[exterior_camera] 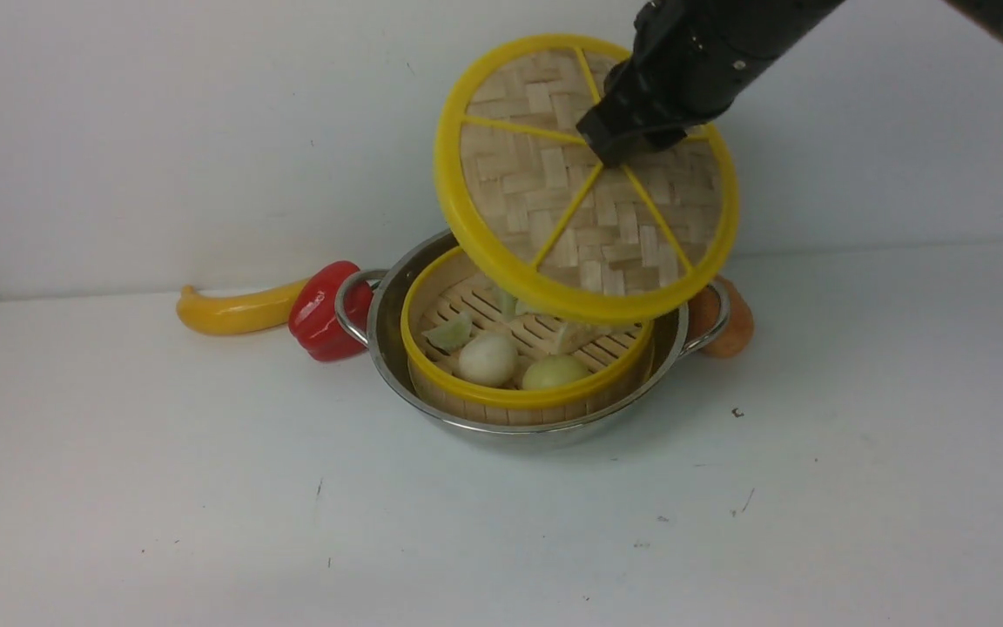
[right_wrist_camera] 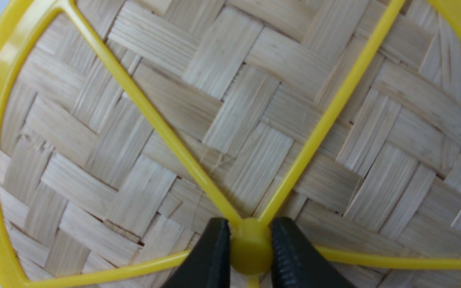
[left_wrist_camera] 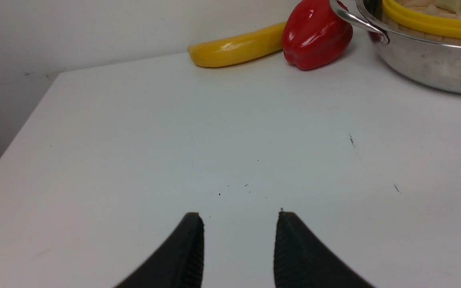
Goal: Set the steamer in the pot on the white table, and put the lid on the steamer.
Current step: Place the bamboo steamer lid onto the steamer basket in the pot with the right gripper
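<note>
The shiny pot (exterior_camera: 388, 335) stands on the white table (exterior_camera: 205, 488), and the steamer (exterior_camera: 510, 396) with its yellow rim sits inside it, holding pale buns and dumplings. The woven lid (exterior_camera: 545, 226) hangs tilted in the air just above the steamer's back half. My right gripper (exterior_camera: 619, 144) is shut on the lid's yellow centre hub (right_wrist_camera: 250, 248), one finger on each side. My left gripper (left_wrist_camera: 239, 218) is open over bare table, well short of the pot (left_wrist_camera: 426, 64); nothing lies between its fingers.
A red pepper (exterior_camera: 323, 312) and a yellow banana-like fruit (exterior_camera: 236, 312) lie against the pot's left handle. An orange item (exterior_camera: 732, 322) sits behind its right handle. The table's left edge (left_wrist_camera: 18, 132) drops off near my left gripper.
</note>
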